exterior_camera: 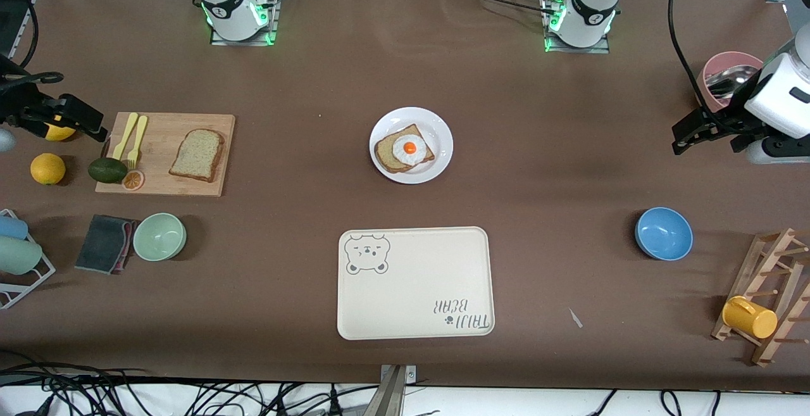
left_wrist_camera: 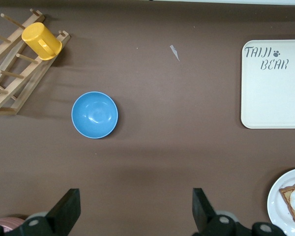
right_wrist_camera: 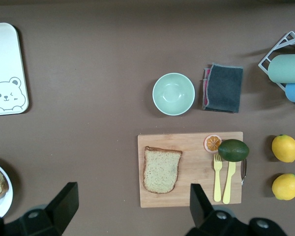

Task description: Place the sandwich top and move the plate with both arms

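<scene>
The sandwich top (exterior_camera: 197, 154) (right_wrist_camera: 161, 169), a speckled tan bread slice, lies flat on a wooden cutting board (exterior_camera: 158, 182) toward the right arm's end of the table. The white plate (exterior_camera: 438, 130) (left_wrist_camera: 280, 196) (right_wrist_camera: 2, 204) sits mid-table and carries a slice of bread with a fried egg (exterior_camera: 405, 149). My right gripper (exterior_camera: 76, 121) (right_wrist_camera: 132, 191) hangs open and empty in the air by the board's outer end. My left gripper (exterior_camera: 704, 137) (left_wrist_camera: 135, 196) hangs open and empty over the left arm's end of the table, apart from the plate.
A cream bear tray (exterior_camera: 414, 283) lies nearer the camera than the plate. A blue bowl (exterior_camera: 663, 233), a wooden rack with a yellow mug (exterior_camera: 750, 316) and a pink bowl (exterior_camera: 728, 77) sit toward the left arm's end. A green bowl (exterior_camera: 159, 236), cloth (exterior_camera: 104, 244), avocado (exterior_camera: 107, 170) and lemons (exterior_camera: 47, 168) surround the board.
</scene>
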Controlling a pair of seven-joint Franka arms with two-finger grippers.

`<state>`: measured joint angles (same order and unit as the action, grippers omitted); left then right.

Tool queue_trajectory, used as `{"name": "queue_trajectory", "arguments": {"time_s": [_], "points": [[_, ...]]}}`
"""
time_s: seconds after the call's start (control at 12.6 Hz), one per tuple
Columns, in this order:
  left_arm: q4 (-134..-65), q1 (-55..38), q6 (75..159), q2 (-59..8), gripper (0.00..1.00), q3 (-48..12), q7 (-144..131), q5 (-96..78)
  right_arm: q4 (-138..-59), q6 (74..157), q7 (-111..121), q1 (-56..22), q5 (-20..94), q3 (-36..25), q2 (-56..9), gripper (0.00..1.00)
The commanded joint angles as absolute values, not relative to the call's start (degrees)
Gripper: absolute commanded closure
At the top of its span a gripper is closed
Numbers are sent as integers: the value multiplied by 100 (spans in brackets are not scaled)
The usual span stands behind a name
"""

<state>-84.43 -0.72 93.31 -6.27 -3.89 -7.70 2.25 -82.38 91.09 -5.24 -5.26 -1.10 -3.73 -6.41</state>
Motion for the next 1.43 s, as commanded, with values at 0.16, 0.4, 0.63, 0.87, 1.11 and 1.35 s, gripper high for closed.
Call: {"name": "queue_trajectory", "arguments": {"time_s": [0.16,0.4,0.63,0.87,1.11,1.35], "points": [[-8297,-105,9211,-659,0,-396,-835,360,-8218,9035,-571,-457,-70,-290,-598,0],[-8297,-105,9211,-659,0,-404,-835,360,-8227,8974,-545,-448,-70,-290,-606,0],[-8297,-105,9211,-659,0,-404,-835,360,-8235,8860,-519,-439,-62,-308,-659,0],[-8297,-105,9211,-659,0,-404,-835,360,-8244,8824,-579,-457,-62,-290,-659,0],[-8297,-105,9211,-659,0,-404,-835,360,-8244,8833,-572,-466,-62,-281,-703,0],[-8297,-105,9211,-659,0,-404,-835,360,-8244,8842,-527,-466,-53,-290,-694,0]]}}
